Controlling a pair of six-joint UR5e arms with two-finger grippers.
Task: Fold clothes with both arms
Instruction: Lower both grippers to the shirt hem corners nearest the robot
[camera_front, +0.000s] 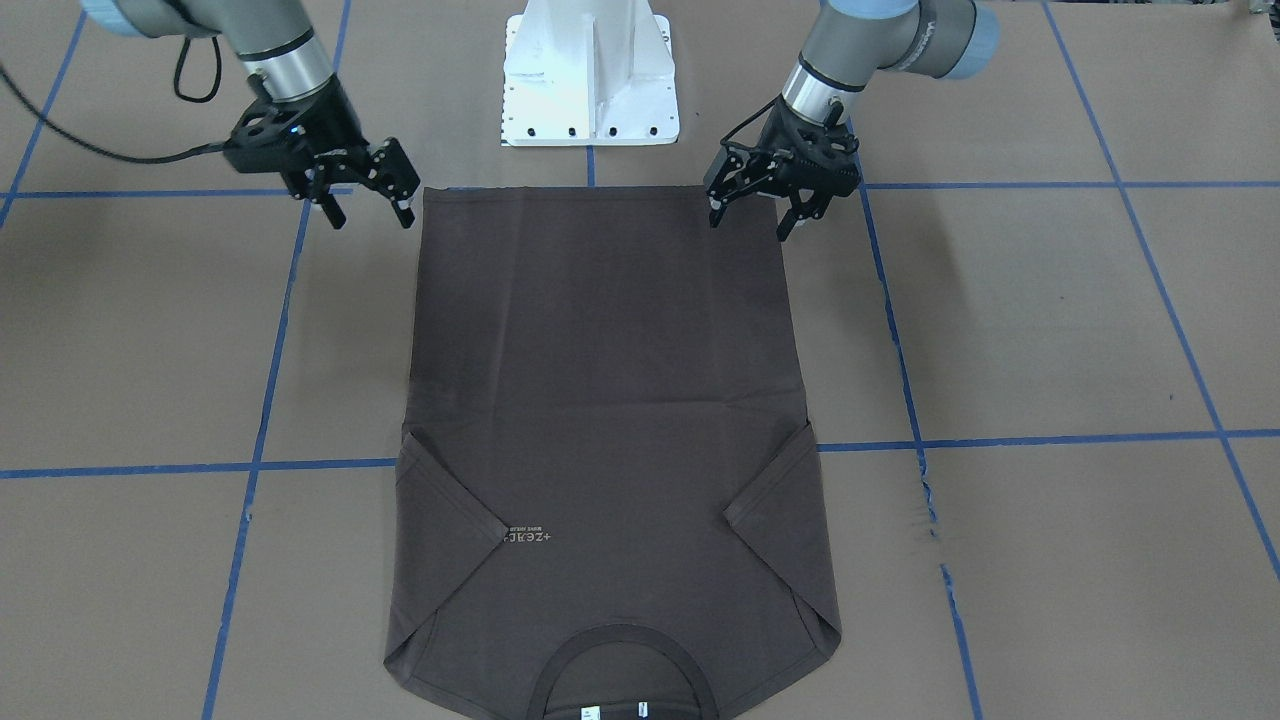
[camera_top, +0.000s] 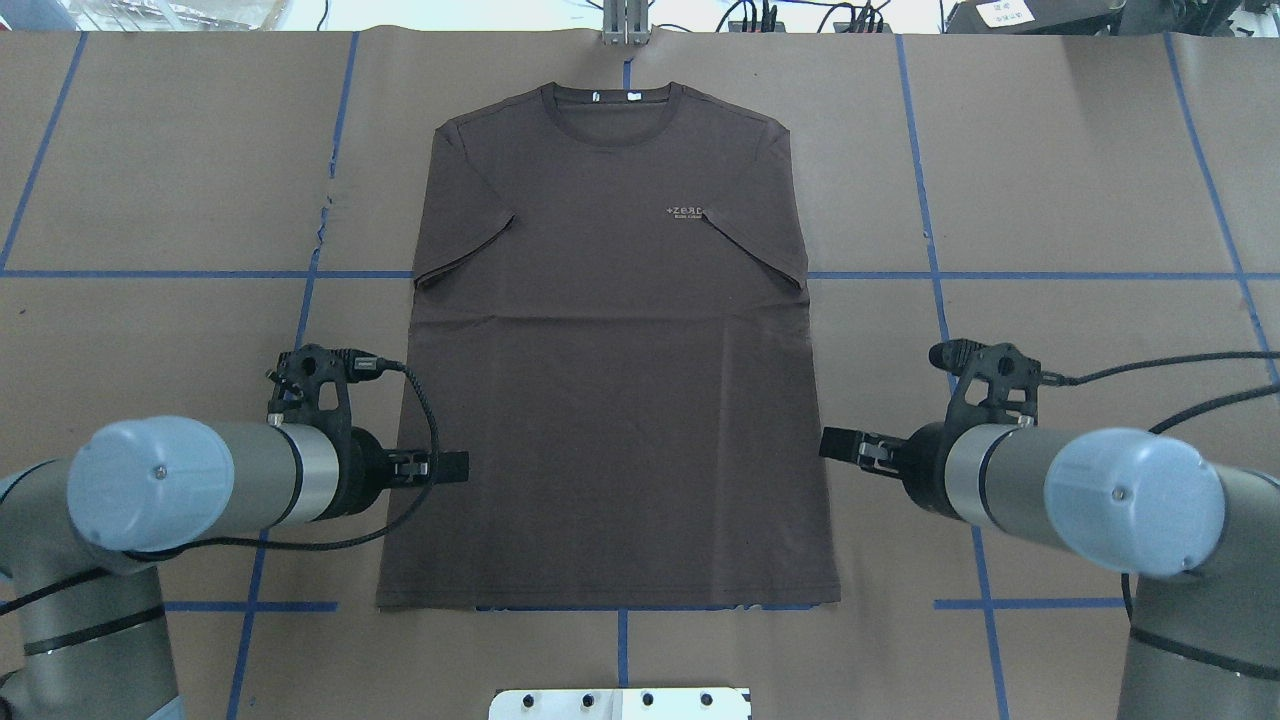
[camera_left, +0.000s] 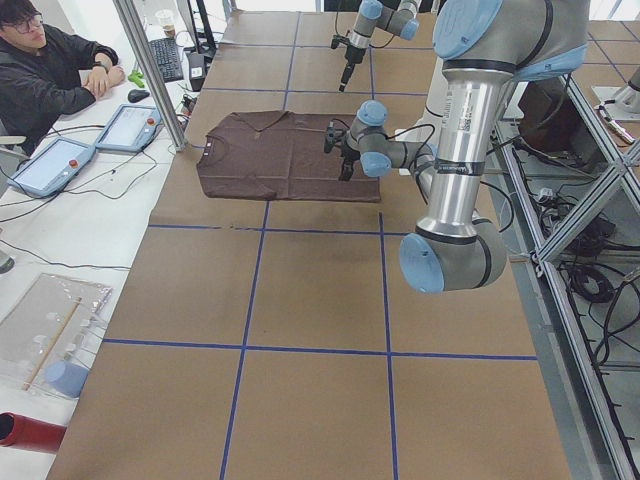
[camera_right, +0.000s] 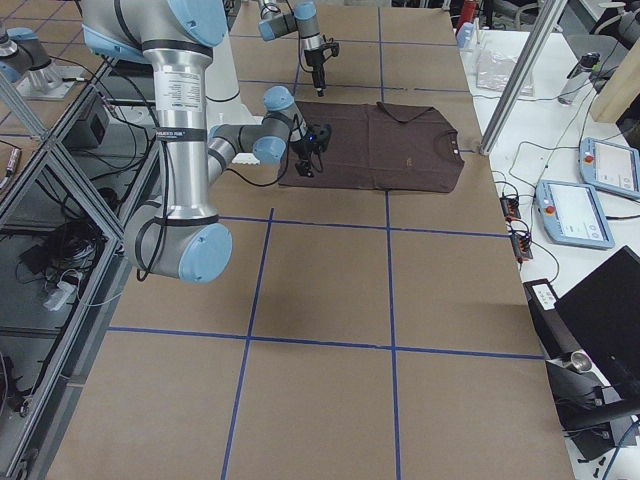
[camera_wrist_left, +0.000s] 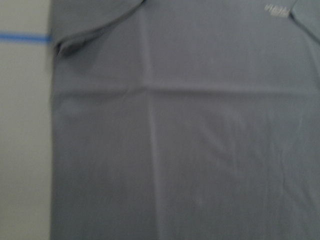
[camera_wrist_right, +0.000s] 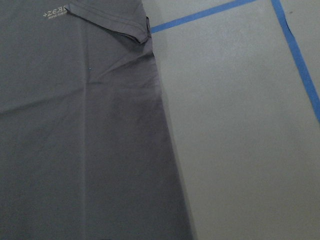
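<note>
The dark brown T-shirt (camera_front: 600, 380) (camera_top: 610, 400) lies flat on the brown paper, collar (camera_top: 605, 100) away from the robot, both sleeves folded in over the chest beside the pale logo (camera_top: 685, 212). My left gripper (camera_front: 750, 222) (camera_top: 450, 467) hangs open at the shirt's side edge near the hem, one finger over the cloth and one outside it. Just outside the opposite side edge, my right gripper (camera_front: 372, 218) (camera_top: 838, 442) is open too. Neither holds anything. The wrist views show only shirt fabric (camera_wrist_left: 190, 150) (camera_wrist_right: 75, 140) and paper.
The white pedestal base (camera_front: 590, 90) stands just behind the hem. Blue tape lines (camera_top: 1000, 274) grid the paper. In the exterior left view a person (camera_left: 50, 70) sits at a side table with tablets (camera_left: 130, 125) beyond a metal post (camera_left: 150, 70).
</note>
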